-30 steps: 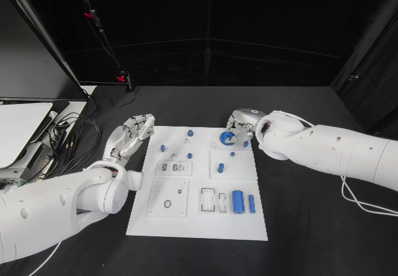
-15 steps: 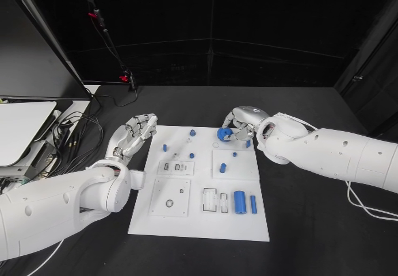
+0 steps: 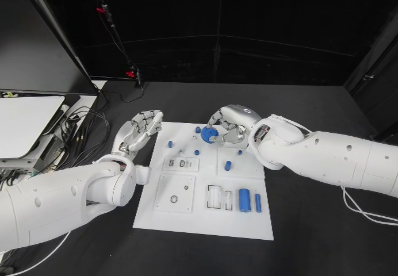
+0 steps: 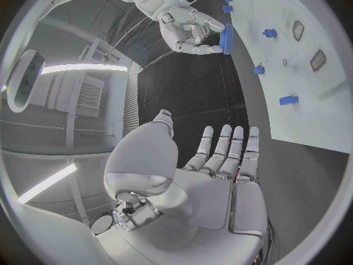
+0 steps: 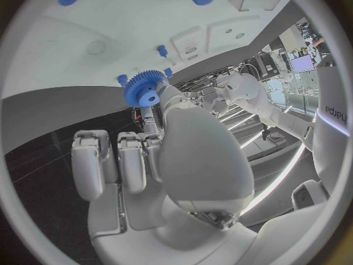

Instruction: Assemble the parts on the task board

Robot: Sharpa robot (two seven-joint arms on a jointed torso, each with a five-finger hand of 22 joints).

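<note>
Above the far edge of the white rectangular task board (image 3: 204,190), my right robot hand (image 3: 225,123) pinches a small blue toothed gear wheel (image 3: 209,134) between its fingertips, clear of the board. Below and beyond it lie small blue pegs (image 3: 197,130); nearer my body, a blue cylinder (image 3: 245,199) rests in its recess. My left robot hand (image 3: 139,130) hovers over the black tabletop (image 3: 323,224) beside the board's left edge, fingers straight and together, holding nothing.

Bulky glossy white arms; white segmented left robot hand (image 3: 139,127), silver right robot hand (image 3: 225,123).
</note>
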